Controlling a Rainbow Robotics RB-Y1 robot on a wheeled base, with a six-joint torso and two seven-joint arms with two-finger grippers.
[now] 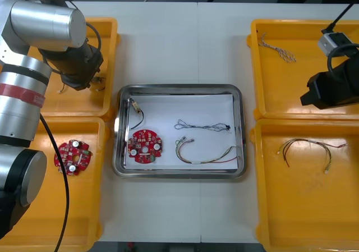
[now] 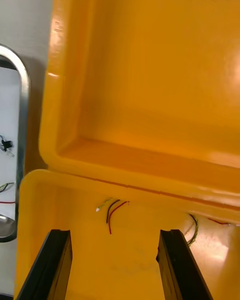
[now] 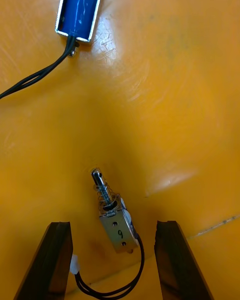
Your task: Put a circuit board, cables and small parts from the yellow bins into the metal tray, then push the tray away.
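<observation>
My left gripper (image 3: 113, 225) hangs open low over the far left yellow bin (image 1: 106, 103). A small metal part (image 3: 116, 224) with a black cable lies between its fingers. Farther off lies a second part with a blue body (image 3: 80, 4). My right gripper (image 2: 116, 232) is open above the rim where the two right bins meet, and red and yellow cable ends (image 2: 111, 211) show just beyond its fingers. The metal tray (image 1: 178, 89) holds a red circuit board (image 1: 145, 146), a small part on a black cable (image 1: 135, 109), a twisted cable (image 1: 202, 127) and a red and yellow cable (image 1: 205, 155).
Another circuit board (image 1: 73, 155) lies in the near left bin (image 1: 33, 229). Red and yellow cables (image 1: 305, 147) lie in the near right bin (image 1: 314, 218). A twisted blue and white cable (image 1: 276, 47) sits in the far right bin (image 1: 255, 67).
</observation>
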